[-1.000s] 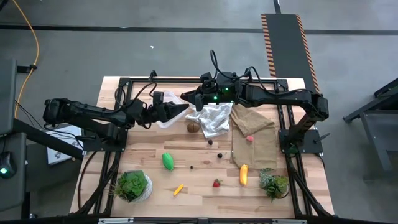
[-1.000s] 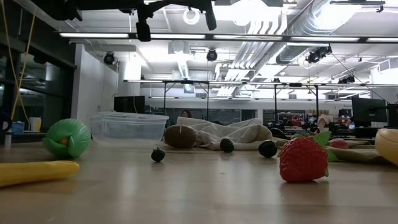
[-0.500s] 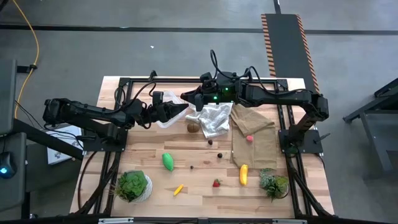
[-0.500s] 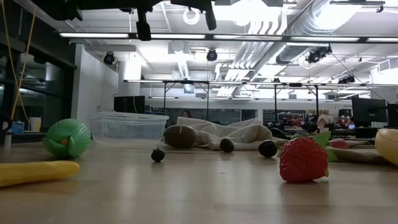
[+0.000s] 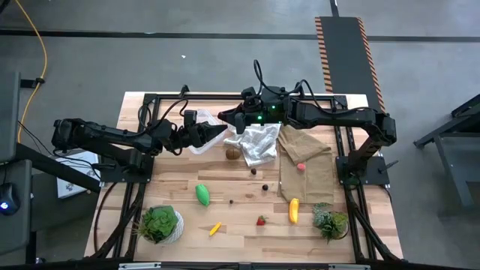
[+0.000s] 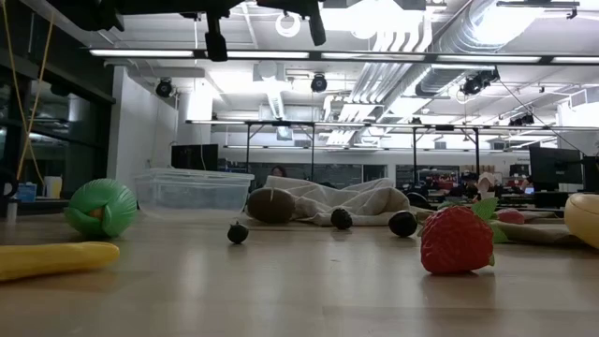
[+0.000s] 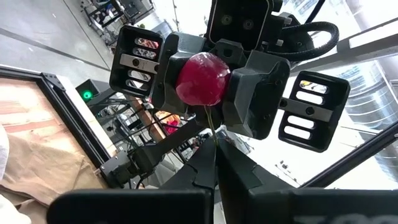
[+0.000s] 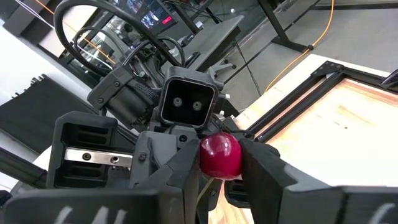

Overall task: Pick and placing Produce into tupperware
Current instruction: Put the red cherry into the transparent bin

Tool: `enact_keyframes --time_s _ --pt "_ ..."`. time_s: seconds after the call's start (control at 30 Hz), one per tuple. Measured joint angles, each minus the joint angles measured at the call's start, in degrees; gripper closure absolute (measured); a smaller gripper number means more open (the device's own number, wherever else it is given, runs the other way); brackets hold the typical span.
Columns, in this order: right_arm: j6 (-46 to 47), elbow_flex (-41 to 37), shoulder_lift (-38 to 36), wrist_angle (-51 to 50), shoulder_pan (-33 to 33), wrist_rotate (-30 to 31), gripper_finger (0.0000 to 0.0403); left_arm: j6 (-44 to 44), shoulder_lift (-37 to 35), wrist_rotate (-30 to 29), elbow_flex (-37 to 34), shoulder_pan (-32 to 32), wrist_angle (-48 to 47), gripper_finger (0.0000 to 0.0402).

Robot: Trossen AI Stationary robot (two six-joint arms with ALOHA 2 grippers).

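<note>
A dark-red cherry-like ball [image 8: 219,155] with a thin stem hangs in the air between my two grippers, which face each other above the table's far middle. My right gripper [image 5: 229,120] is shut on the ball and my left gripper [image 5: 220,132] is shut on its stem. The clear tupperware [image 5: 197,145] stands on the table under my left gripper. On the wood lie a green oval [image 5: 202,194], a brown kiwi [image 5: 233,154], a strawberry [image 5: 261,220], a yellow banana [image 5: 294,210] and small dark berries [image 5: 264,187]. My left gripper pinches the thin stem [image 7: 212,127] just below the ball between its two fingertips [image 7: 202,167], coming about level from the table's left. My right gripper pinches the ball's two opposite sides [image 7: 202,78] between its fingers [image 8: 264,167], coming level from the table's right. The ball is lifted clear of the table.
A crumpled white cloth [image 5: 257,142] and a brown cloth [image 5: 306,159] with a red piece [image 5: 301,167] lie right of the grippers. Two potted plants [image 5: 160,223] [image 5: 330,221] stand near the front corners, with a small yellow piece [image 5: 215,228] between them.
</note>
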Motion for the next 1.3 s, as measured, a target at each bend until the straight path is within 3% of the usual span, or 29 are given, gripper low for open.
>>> enact_keyframes --time_s 0.53,0.83,1.07,1.3 --pt "0.38 -0.02 0.0 1.22 -0.36 1.5 0.0184 -0.41 0.0 1.67 0.0 2.49 0.04 0.0401" --pt "2.55 -0.02 0.0 9.1 -3.53 1.13 0.0176 -0.35 0.0 2.9 0.0 2.58 -0.31 0.0401" --pt "4.75 -0.02 -1.0 15.25 -7.75 -2.86 0.0176 0.16 -0.49 3.1 -0.02 3.04 -2.43 0.0401" --pt "1.47 -0.02 -5.87 11.63 -10.05 -5.87 0.0176 0.35 -7.33 13.21 -0.02 10.49 -12.51 0.0401"
